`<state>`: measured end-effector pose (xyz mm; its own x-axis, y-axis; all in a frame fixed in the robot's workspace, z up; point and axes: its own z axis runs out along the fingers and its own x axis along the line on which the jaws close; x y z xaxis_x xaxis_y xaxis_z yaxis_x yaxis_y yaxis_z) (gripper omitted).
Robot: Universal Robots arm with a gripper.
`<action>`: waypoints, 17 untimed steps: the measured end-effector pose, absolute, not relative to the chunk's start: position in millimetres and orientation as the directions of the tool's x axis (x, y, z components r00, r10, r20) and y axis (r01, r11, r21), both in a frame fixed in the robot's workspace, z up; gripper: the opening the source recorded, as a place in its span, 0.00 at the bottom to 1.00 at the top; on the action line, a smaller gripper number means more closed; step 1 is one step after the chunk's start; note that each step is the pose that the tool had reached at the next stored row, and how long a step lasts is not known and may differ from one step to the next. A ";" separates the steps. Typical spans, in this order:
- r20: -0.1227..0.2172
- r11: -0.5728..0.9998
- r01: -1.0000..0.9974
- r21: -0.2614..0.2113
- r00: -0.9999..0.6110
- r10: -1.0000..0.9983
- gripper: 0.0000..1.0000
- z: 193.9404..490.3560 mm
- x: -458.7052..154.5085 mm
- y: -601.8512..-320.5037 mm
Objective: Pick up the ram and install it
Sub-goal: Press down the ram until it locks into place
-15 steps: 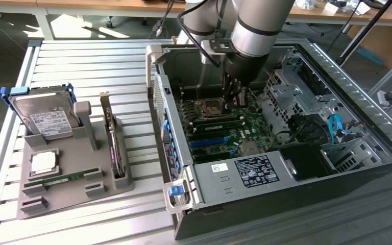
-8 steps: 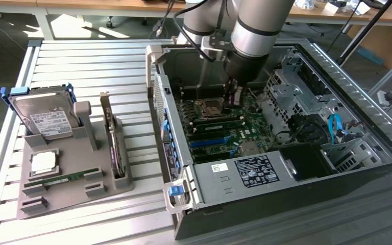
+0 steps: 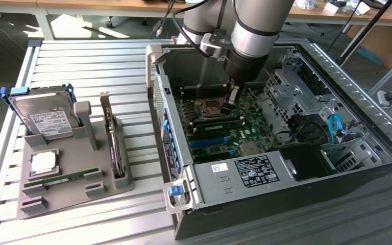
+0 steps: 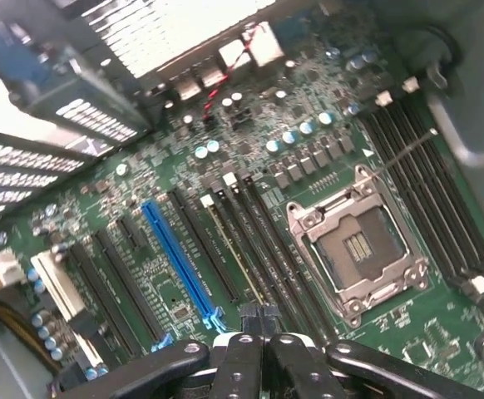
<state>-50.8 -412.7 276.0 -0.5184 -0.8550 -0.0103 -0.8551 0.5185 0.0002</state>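
Observation:
A green ram stick (image 3: 61, 178) lies flat in the grey holder (image 3: 107, 191) on the exterior view's left, far from the arm. My gripper (image 3: 231, 104) reaches down inside the open computer case (image 3: 250, 173), just beside the CPU socket (image 3: 208, 107). In the wrist view my gripper (image 4: 263, 324) is shut, its fingertips pressed together right above the dark memory slots (image 4: 267, 249) next to the CPU socket (image 4: 360, 249). A thin tan edge, which looks like a ram stick (image 4: 234, 249) standing in one slot, runs under the fingertips. Nothing shows clamped between the fingers.
The grey holder also carries a silver hard drive (image 3: 43, 120), a dark expansion card (image 3: 114, 148) standing upright and a small square chip (image 3: 43, 162). Inside the case are a blue slot (image 4: 180, 262), drive cages (image 3: 298, 92) and blue cables (image 3: 334, 130). The case walls close in around the arm.

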 end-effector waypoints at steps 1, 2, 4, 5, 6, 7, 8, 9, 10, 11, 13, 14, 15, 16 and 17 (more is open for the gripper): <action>-0.010 0.535 -0.845 0.000 -0.535 -0.845 0.10 275.9 -50.8 -412.7; -0.010 0.551 -0.834 0.000 -0.551 -0.834 0.10 275.8 -50.8 -412.7; -0.010 0.583 -0.812 0.000 -0.583 -0.812 0.10 275.7 -50.8 -412.7; -0.010 0.596 -0.803 0.000 -0.596 -0.803 0.10 275.6 -50.8 -412.7; -0.010 0.615 -0.789 0.000 -0.615 -0.789 0.10 275.5 -50.8 -412.7; -0.010 0.630 -0.776 0.000 -0.630 -0.776 0.10 275.4 -50.8 -412.7; -0.010 0.644 -0.765 0.000 -0.644 -0.765 0.10 275.4 -50.8 -412.7; -0.010 0.658 -0.753 0.000 -0.658 -0.753 0.10 275.3 -50.8 -412.7; -0.010 0.677 -0.736 0.000 -0.677 -0.736 0.10 275.1 -50.8 -412.7; -0.010 0.690 -0.724 0.000 -0.690 -0.724 0.10 275.0 -50.8 -412.7; -0.010 0.715 -0.699 0.000 -0.715 -0.699 0.10 274.8 -50.8 -412.7; -0.010 0.728 -0.685 0.000 -0.728 -0.685 0.10 274.7 -50.8 -412.7; -0.010 0.741 -0.672 0.000 -0.741 -0.671 0.10 274.6 -50.8 -412.7; -0.010 0.753 -0.658 0.000 -0.753 -0.658 0.10 274.5 -50.8 -412.7; -0.010 0.765 -0.644 0.000 -0.765 -0.644 0.10 274.4 -50.8 -412.7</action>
